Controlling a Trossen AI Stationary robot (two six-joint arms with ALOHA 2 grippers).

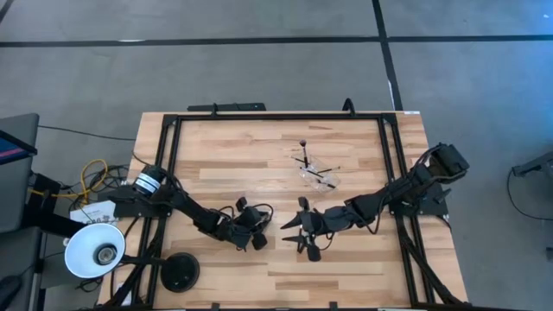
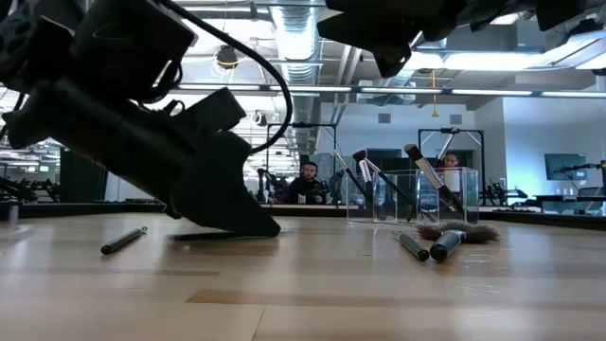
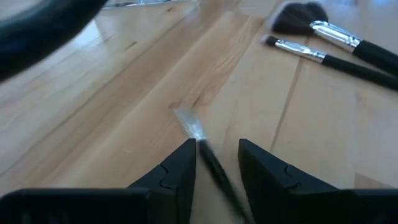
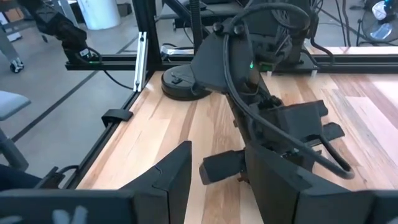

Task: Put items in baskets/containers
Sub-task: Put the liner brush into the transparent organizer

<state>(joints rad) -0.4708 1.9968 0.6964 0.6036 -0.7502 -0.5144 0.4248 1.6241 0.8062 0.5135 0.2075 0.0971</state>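
Note:
A slim dark brush with a silver ferrule (image 3: 202, 149) lies flat on the wooden table. My left gripper (image 3: 217, 163) is low over it, open, one finger on each side of the handle. It shows as well in the high view (image 1: 251, 229) and low view (image 2: 222, 213). My right gripper (image 4: 217, 171) hovers open and holds nothing; in the high view (image 1: 302, 233) it faces the left one. Two more brushes, one fan-headed (image 3: 298, 15) and one thin (image 3: 311, 53), lie beyond. A clear container (image 1: 318, 175) holds several upright brushes (image 2: 421, 166).
Another short brush (image 2: 123, 240) lies loose near the table's front. A white lamp shade (image 1: 95, 252) and a black round base (image 1: 180, 272) stand at the near left corner. A black frame rail (image 1: 173, 147) borders the table. People sit in the room behind (image 2: 308, 180).

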